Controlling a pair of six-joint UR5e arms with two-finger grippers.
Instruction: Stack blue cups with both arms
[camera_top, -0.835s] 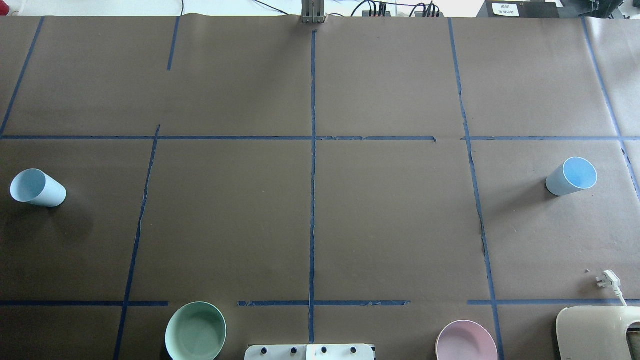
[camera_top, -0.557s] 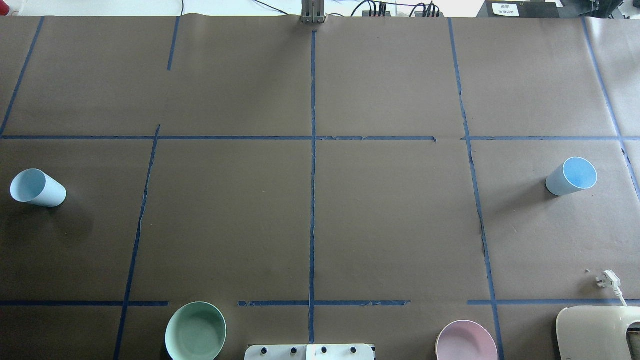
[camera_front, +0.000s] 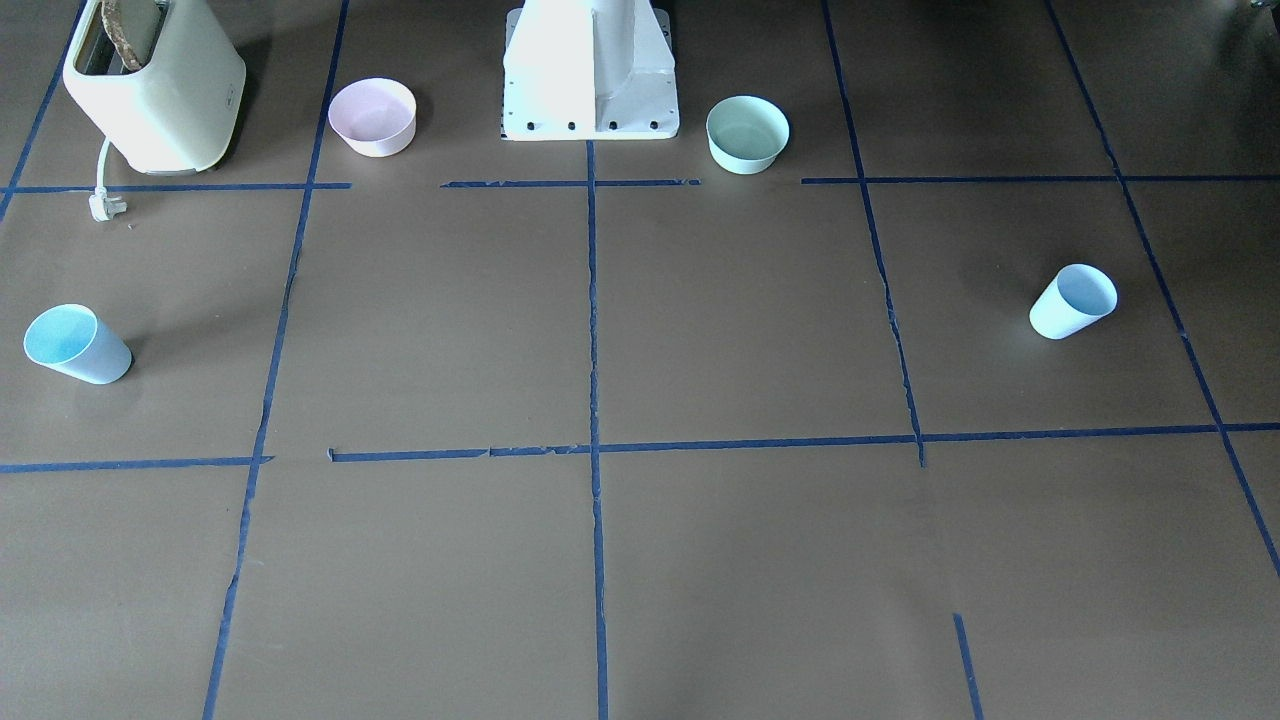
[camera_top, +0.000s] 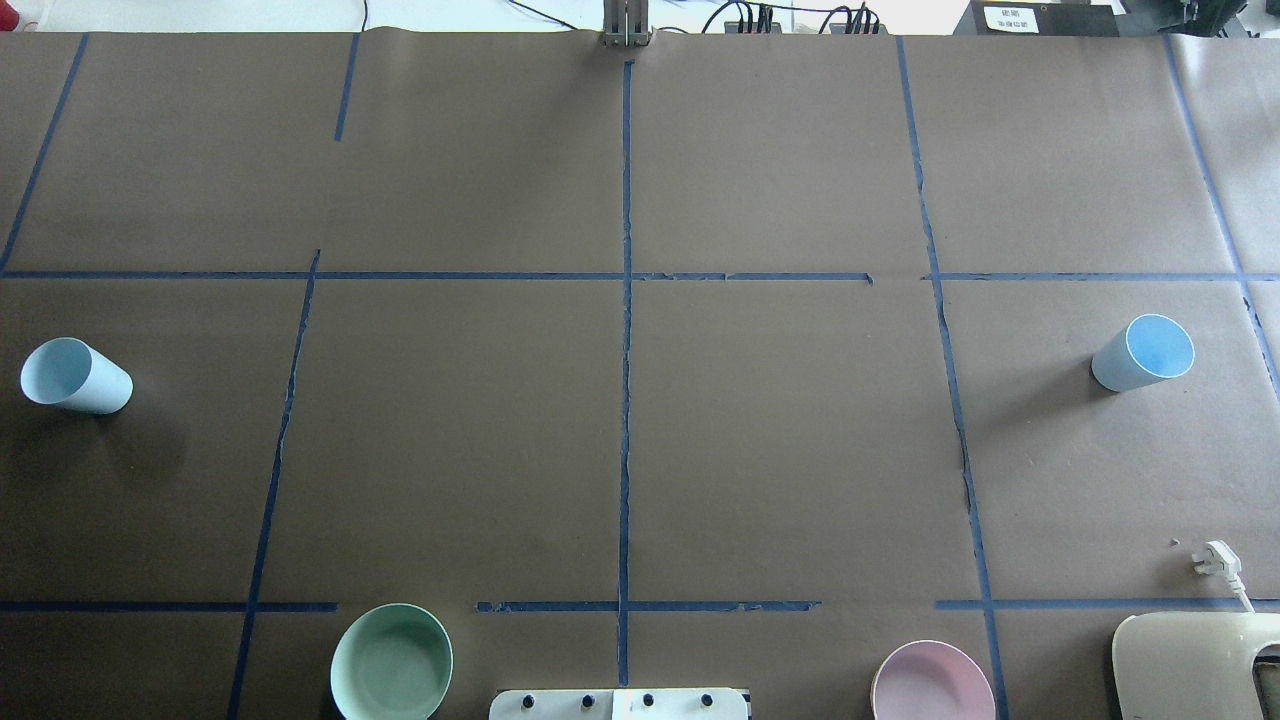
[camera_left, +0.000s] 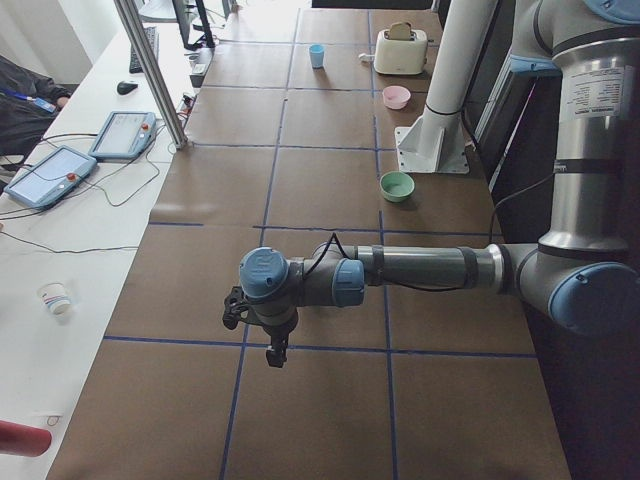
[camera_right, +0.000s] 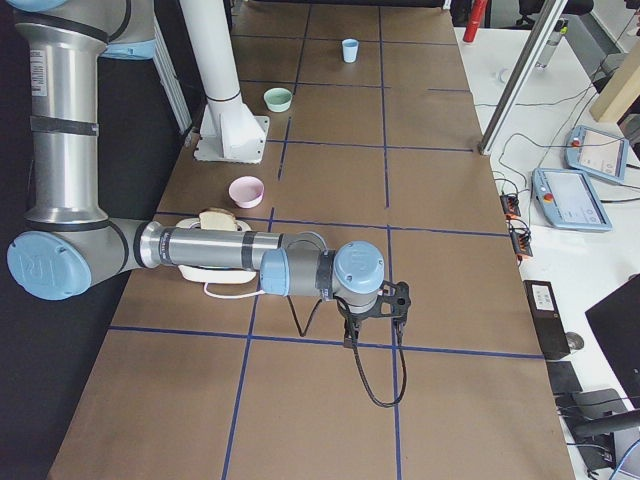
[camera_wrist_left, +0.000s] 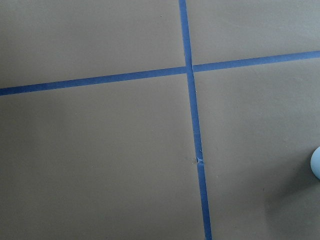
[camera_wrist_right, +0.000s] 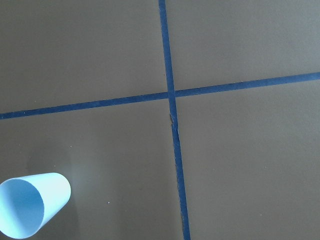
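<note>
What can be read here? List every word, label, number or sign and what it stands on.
"UR", a barely legible logo: on the joint cap of the right arm.
Too blurred to read: the white label on the black box.
Too small to read: the stickers on the left arm and the right arm.
No other text.

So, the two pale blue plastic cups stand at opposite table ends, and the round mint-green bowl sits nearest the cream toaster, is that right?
Nearly: the round pink bowl is nearest the cream toaster, as the front-facing view shows; the pale blue plastic cups do stand at opposite table ends.
</note>
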